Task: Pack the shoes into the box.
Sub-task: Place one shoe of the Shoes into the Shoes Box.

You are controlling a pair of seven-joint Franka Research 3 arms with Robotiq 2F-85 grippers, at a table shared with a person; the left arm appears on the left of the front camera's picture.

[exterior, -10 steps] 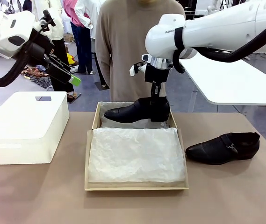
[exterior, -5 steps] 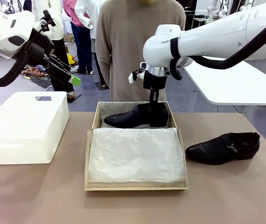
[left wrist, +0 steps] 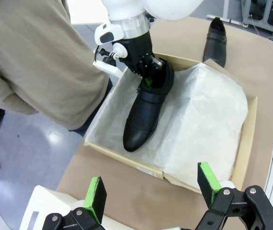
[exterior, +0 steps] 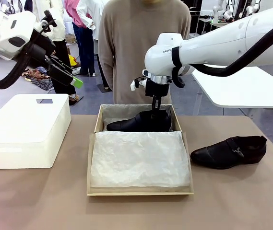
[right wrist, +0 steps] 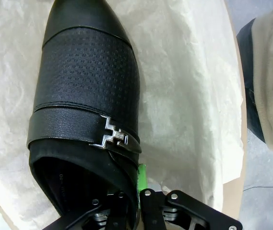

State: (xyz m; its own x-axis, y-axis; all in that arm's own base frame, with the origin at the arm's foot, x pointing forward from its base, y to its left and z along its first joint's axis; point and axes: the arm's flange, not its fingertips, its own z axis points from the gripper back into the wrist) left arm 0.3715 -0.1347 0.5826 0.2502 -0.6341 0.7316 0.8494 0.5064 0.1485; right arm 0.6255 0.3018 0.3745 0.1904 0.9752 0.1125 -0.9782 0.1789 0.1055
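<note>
Right fingers (right wrist: 141, 176) clamped, pointing down; left fingers (left wrist: 95, 196) spread (arm raised).

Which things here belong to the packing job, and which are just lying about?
Job: held shoe, second shoe on the table, box, right gripper.
Lying about: white bin, white side table behind.
</note>
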